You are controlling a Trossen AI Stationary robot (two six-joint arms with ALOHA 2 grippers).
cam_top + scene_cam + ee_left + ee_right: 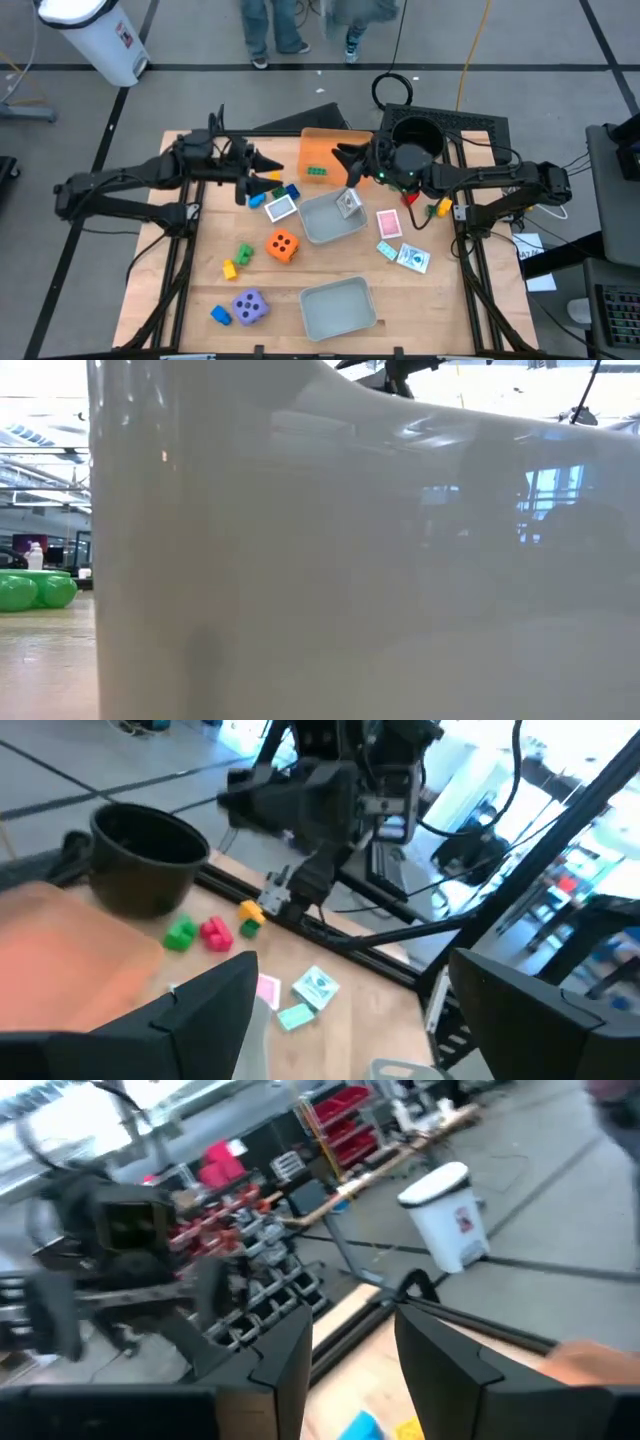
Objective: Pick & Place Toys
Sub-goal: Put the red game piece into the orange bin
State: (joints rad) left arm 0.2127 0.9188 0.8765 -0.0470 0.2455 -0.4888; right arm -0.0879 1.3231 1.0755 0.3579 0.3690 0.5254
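The left pincer (268,170) sits in the upper middle of the top-down picture, over the desk (180,290). Its two fingers are spread wide with nothing between them. The right pincer (347,158) is just to its right, over the orange tray (318,148). Its fingers stand a little apart, and I see nothing held in them.

A green brick (317,172) lies in the orange tray. A blue brick (292,190) and a white card (281,208) lie just below the left pincer. The orange die (283,245) sits in the middle of the desk, with a green brick (244,254) and a yellow brick (229,269) to its left. The purple die (249,306) and another blue brick (220,315) are at the lower left. A card (348,204) rests in the upper grey tray (322,228). More cards (388,222) lie to the right of it. The lower grey tray (338,306) is near the bottom.
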